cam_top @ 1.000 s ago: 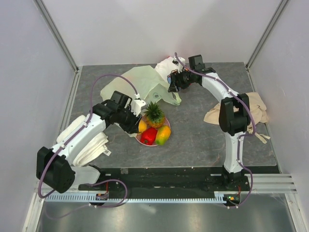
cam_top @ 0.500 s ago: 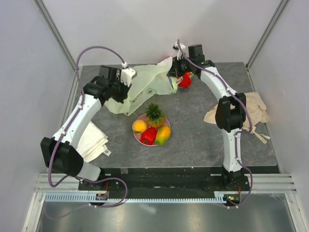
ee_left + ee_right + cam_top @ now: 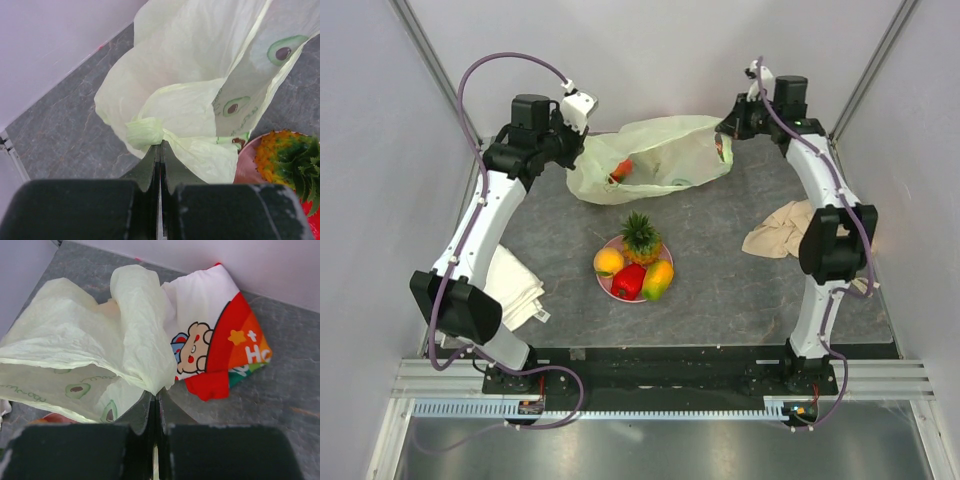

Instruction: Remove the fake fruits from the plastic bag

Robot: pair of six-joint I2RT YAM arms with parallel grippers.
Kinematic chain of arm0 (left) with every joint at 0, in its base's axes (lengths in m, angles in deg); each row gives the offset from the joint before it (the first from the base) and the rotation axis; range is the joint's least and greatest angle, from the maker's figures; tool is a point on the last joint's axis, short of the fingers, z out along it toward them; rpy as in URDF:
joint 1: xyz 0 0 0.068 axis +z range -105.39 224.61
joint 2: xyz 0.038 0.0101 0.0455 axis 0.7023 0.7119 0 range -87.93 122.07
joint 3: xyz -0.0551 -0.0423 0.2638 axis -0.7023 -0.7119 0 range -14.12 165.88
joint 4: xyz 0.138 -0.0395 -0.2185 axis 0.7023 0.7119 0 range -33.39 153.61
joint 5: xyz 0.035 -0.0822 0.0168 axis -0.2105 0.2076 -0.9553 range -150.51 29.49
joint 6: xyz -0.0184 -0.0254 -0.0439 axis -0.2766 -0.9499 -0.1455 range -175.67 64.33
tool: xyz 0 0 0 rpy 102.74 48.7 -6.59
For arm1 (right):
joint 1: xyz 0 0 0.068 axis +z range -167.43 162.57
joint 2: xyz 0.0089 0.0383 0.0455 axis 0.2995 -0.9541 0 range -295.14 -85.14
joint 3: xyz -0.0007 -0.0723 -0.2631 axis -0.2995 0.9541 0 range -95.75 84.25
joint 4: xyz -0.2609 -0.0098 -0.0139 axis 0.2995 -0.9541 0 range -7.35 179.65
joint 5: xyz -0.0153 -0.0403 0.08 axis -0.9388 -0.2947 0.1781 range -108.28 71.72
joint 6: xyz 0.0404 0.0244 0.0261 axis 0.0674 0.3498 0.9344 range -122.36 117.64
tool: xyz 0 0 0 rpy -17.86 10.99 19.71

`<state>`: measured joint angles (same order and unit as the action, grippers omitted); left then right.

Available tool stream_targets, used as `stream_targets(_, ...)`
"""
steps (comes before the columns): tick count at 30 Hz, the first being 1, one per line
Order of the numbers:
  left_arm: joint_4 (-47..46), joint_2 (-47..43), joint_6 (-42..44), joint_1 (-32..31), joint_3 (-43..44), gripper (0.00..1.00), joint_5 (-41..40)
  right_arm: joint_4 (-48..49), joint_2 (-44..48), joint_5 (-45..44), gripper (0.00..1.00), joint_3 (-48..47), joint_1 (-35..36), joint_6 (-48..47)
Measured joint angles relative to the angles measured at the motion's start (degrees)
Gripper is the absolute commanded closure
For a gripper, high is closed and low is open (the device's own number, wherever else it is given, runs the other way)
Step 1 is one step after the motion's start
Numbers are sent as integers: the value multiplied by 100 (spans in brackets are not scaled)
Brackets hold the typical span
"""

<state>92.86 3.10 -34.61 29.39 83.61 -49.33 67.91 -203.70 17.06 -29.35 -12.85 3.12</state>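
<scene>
Overhead, the bag (image 3: 655,155) hangs stretched between the two arms at the far side of the surface (image 3: 740,270), pale green and translucent, with small avocado prints on it. The left jaws are shut tight on a bunched fold at the bag's left end; in the left wrist view the two fingers meet with the thin plastic pinched between their tips. The right jaws are likewise fully closed, nipping a rolled edge at the bag's right end. The bag sags in the middle; whether its underside touches the surface I cannot tell.

A small red fruit (image 3: 622,170) shows through the plastic, inside the bag toward its left half.

Nearer the arms' bases, well apart from the bag, a pink plate (image 3: 603,283) sits mid-surface with four fruits on it: a pineapple (image 3: 640,235) upright at the far side with its green crown up, an orange (image 3: 608,262) on the left, a red pepper (image 3: 628,282) at the near side, and a yellow-red mango (image 3: 659,279) on the right. All four sit close together.

In the right wrist view a white-and-red cartoon pouch (image 3: 220,340) lies flat on the surface behind the bag's held edge. A folded white towel (image 3: 515,290) lies at the left edge and a crumpled beige cloth (image 3: 780,232) at the right.
</scene>
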Motion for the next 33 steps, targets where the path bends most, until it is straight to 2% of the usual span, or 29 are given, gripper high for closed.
stream_targets(3, -13, -17, -26, -2, -28, 98, 234, -125, 564, 31, 98, 330, -186, -72)
stream_targets(4, -24, -48, -42, -4, -74, 98, 289, -164, 789, 33, 92, 413, -199, -105)
stream_targets(5, -28, -90, -46, -13, -138, 98, 339, -181, 940, 37, 70, 461, -195, -122)
stream_targets(7, -42, -190, -55, -28, -315, 98, 459, -212, 1296, 61, 58, 575, -151, -131)
stream_targets(10, -39, -293, -59, -35, -568, 98, 608, -254, 1652, 136, 25, 675, -83, -214)
stream_targets(11, -39, -313, -61, -46, -664, 98, 651, -264, 1700, 197, 19, 673, -68, -223)
stream_targets(13, -35, -326, -70, -63, -787, 98, 704, -260, 1731, 264, 14, 643, -55, -249)
stream_targets(16, -31, -350, -116, -68, -933, 98, 732, -264, 1738, 334, 19, 527, 55, -424)
stream_targets(19, -39, -413, -201, -66, -1010, 98, 730, -219, 1773, 457, 30, 501, 358, -660)
stream_targets(20, -55, -442, -243, -66, -1034, 98, 730, -216, 1777, 518, 38, 505, 522, -737)
stream_targets(22, -103, -492, -332, -66, -1080, 98, 710, -243, 1766, 669, 46, 520, 876, -892)
stream_targets(28, -173, -592, -586, -66, -1176, 98, 514, -533, 1565, 1134, 51, 573, 1628, -1497)
stream_targets(33, -214, -669, -778, -66, -1176, 98, 422, -1027, 1235, 1082, 55, 846, 1982, -2199)
